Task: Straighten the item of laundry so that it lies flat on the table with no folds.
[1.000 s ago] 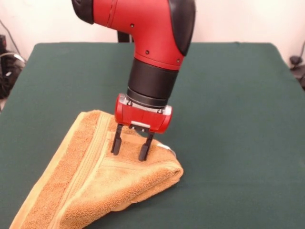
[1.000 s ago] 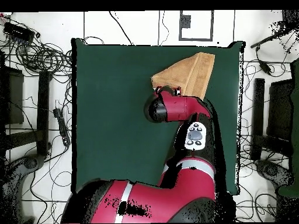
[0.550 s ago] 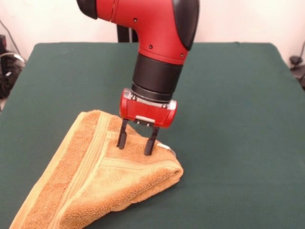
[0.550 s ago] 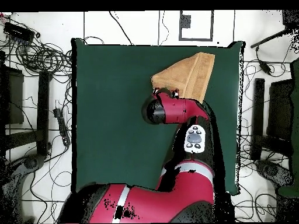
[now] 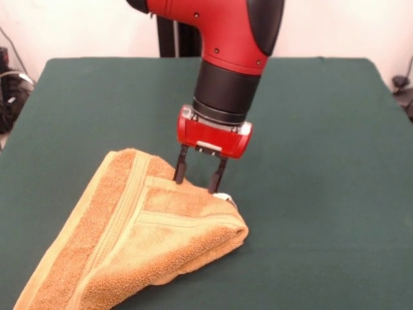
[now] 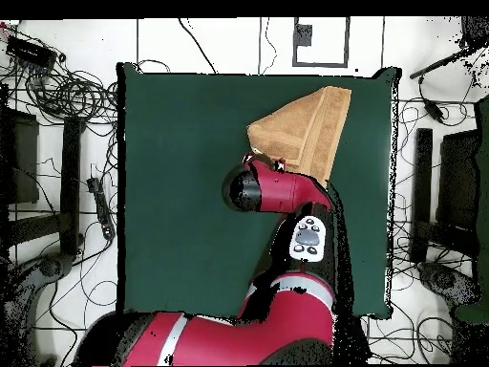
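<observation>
- Towel (image 5: pixel 139 242) lies folded over on itself, a thick triangular wad on the green table (image 5: pixel 322 161), near the table's front-left corner in the front view.
- Gripper (image 5: pixel 199 181) hangs over the towel's far edge, fingers spread apart, gripping nothing; tips at or just above the cloth.
- Small white tag (image 5: pixel 222 196) shows just beside one fingertip.

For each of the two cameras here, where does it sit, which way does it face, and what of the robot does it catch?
Front view: sits across the table, facing the robot; shows the arm's red and black wrist coming down and the open hand at the folded towel's far edge.
Overhead view: sits above, looking straight down; shows the table, the towel near the far edge, and part of the arm, its base out of view.
Shared: towel, table, and arm over the towel's edge.
</observation>
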Controlling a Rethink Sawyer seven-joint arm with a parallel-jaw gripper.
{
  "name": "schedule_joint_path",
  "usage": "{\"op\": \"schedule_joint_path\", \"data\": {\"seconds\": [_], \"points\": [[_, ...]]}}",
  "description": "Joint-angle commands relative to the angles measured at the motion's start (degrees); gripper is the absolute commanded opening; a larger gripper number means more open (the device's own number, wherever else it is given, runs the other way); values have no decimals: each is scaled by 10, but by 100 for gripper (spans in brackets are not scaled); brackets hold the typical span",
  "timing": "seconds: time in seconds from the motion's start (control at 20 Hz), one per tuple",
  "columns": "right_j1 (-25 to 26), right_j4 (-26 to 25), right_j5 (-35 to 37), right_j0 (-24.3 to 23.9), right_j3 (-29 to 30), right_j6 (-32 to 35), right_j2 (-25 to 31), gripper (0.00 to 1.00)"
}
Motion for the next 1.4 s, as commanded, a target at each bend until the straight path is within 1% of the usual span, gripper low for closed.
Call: {"op": "schedule_joint_path", "data": {"seconds": [0.05, 0.4, 0.55, 0.75, 0.9, 1.05, 1.25, 1.4], "points": [[40, 84, 10, 38, 91, 216, -8, 100], [52, 131, -24, 43, 103, 197, -16, 100], [56, 138, -42, 28, 106, 182, 0, 100], [41, 132, -62, -5, 125, 158, 42, 100], [29, 130, -61, -9, 140, 151, 47, 100], [26, 123, -81, -12, 149, 149, 54, 100], [19, 115, -89, -24, 159, 139, 66, 100], [19, 111, -97, -25, 160, 133, 66, 100]]}}
